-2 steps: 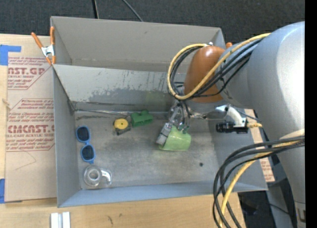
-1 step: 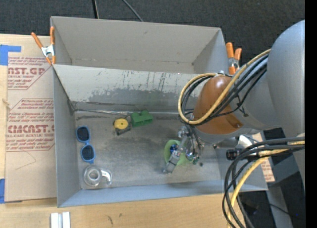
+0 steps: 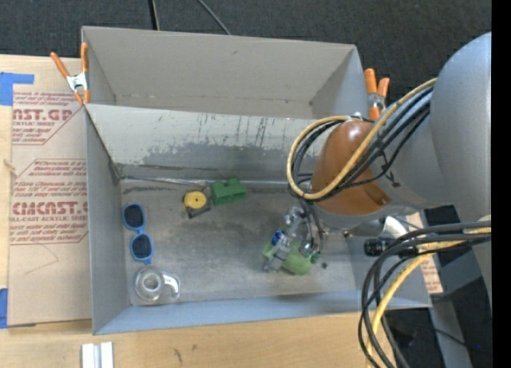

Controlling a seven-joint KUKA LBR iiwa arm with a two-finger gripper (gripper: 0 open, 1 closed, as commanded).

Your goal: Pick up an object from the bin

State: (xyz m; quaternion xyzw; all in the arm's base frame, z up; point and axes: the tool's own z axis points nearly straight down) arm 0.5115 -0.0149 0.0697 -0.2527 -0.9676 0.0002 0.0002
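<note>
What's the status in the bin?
Gripper low at front right of bin. Light green thing right under it, small blue piece alongside. Nothing else near.

On the bin (image 3: 231, 247) floor, blue glasses (image 3: 137, 232) are seen left, a clear cup (image 3: 152, 285) lower left, a yellow piece (image 3: 194, 200) and green block (image 3: 228, 191) mid-frame.

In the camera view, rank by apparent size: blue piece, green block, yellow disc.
Largest: blue piece, by the left wall.
Then: green block.
Smallest: yellow disc, though these last two look close.
</note>
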